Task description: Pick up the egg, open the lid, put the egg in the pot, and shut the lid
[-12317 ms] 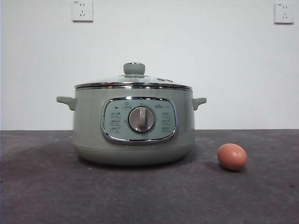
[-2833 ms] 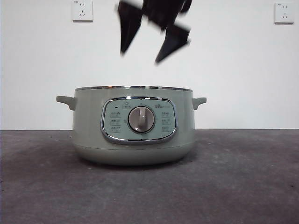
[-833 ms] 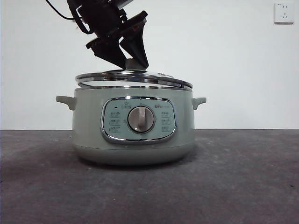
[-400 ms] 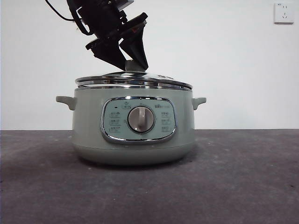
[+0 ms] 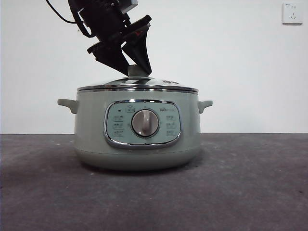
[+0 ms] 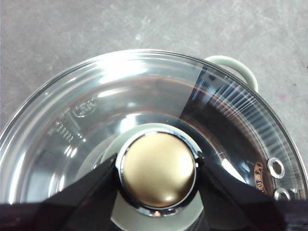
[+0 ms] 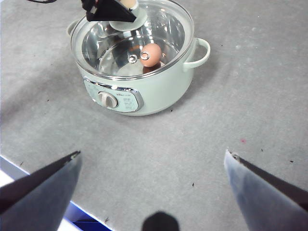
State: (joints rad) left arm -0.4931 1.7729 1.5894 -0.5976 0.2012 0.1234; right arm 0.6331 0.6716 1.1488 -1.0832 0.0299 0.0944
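Note:
The pale green pot (image 5: 137, 144) stands mid-table with the glass lid (image 5: 137, 85) lying flat on its rim. My left gripper (image 5: 131, 65) comes down from the upper left and is shut on the lid's green knob (image 5: 138, 71). In the left wrist view its jaws press both sides of the knob (image 6: 158, 169) above the lid (image 6: 120, 101). In the right wrist view the egg (image 7: 152, 54) lies inside the pot (image 7: 144, 96), seen through the lid (image 7: 110, 48). My right gripper (image 7: 153, 154) is open and empty, high above the table in front of the pot.
The table (image 5: 250, 192) is dark grey. A wall socket (image 5: 292, 13) sits at the top right. The right wrist view shows the table's edge (image 7: 9, 166) with a blue strip below it.
The lid, held tilted just above the rim a second ago, has come down and now sits level on the pot. My left gripper still holds the knob.

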